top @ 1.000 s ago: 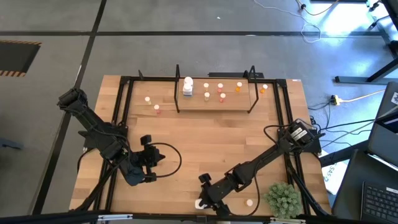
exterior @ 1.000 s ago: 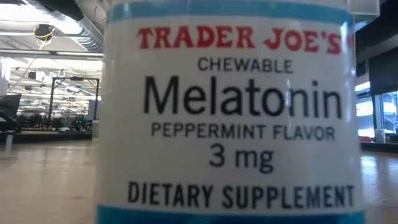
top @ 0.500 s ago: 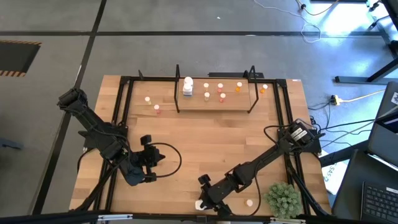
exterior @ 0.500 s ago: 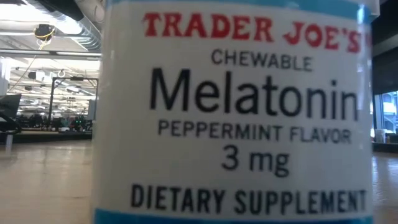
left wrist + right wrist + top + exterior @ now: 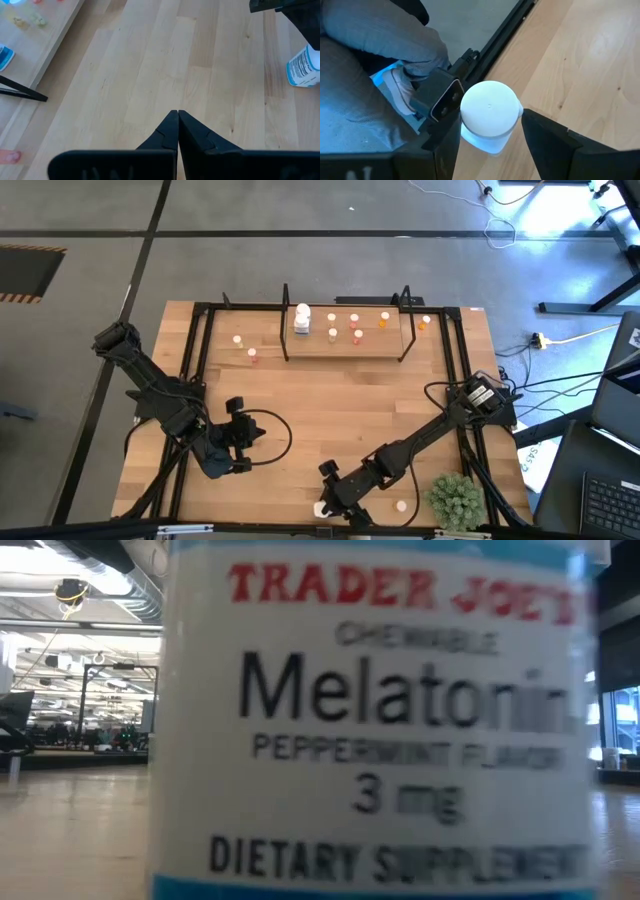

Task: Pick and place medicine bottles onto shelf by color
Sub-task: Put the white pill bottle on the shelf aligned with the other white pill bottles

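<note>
White-capped melatonin bottle (image 5: 488, 116) stood at the wooden bench's (image 5: 340, 410) near edge, between my right claw's (image 5: 490, 131) spread fingers; my left claw (image 5: 178, 131) rested closed, left of centre.

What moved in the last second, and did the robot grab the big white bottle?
The white melatonin bottle shifted slightly right in the low view and now looks blurred, so it is being nudged. The right end effector straddles its cap with fingers on both sides; a firm grip isn't clear. The left end effector stayed shut, and the shelf bottles stayed put.
</note>
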Robot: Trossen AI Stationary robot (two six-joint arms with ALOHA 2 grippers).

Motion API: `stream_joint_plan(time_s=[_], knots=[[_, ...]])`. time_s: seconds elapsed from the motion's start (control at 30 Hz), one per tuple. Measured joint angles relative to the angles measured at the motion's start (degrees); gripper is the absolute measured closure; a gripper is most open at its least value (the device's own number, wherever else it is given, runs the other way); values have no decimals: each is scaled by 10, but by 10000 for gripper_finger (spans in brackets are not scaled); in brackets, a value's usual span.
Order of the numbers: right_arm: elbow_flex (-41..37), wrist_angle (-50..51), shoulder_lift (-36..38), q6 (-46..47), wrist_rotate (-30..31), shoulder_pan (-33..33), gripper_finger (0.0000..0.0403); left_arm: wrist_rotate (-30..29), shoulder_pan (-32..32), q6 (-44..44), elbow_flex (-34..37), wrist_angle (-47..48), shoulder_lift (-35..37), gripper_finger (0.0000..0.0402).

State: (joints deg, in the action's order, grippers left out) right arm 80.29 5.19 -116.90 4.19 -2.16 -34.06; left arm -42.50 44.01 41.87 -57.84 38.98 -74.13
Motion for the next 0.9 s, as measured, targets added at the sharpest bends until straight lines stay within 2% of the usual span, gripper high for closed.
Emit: stream_joint_plan(time_s=[0.5,0.9], knots=[[0,1,0,2,10,0,194,0,0,0,0,0,0,401],[2,5,0,0,10,1,255,0,0,0,0,0,0,401]])
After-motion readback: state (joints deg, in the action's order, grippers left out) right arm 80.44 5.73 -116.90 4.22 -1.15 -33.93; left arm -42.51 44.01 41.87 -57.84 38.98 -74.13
